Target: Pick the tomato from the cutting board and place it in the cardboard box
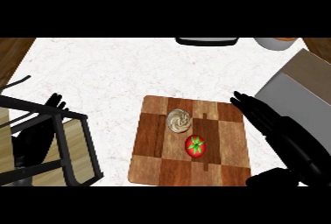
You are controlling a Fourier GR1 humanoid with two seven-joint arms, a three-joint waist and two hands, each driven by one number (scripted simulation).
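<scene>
A red tomato [195, 145] with a green stem lies near the middle of the checkered wooden cutting board [155, 148]. My right hand [271, 124] hovers over the board's right edge, fingers straight and open, holding nothing, a short way right of the tomato. My left hand [39, 135] rests open at the left edge, fingers up, partly behind a black frame. A grey-and-tan box-like shape [301, 85] shows at the right edge; I cannot tell whether it is the cardboard box.
A pale swirled bun [179, 120] sits on the board just above-left of the tomato. A black-framed rack [58, 144] stands at the left. A dark object [207, 41] and a white bowl [278, 43] sit at the counter's far edge.
</scene>
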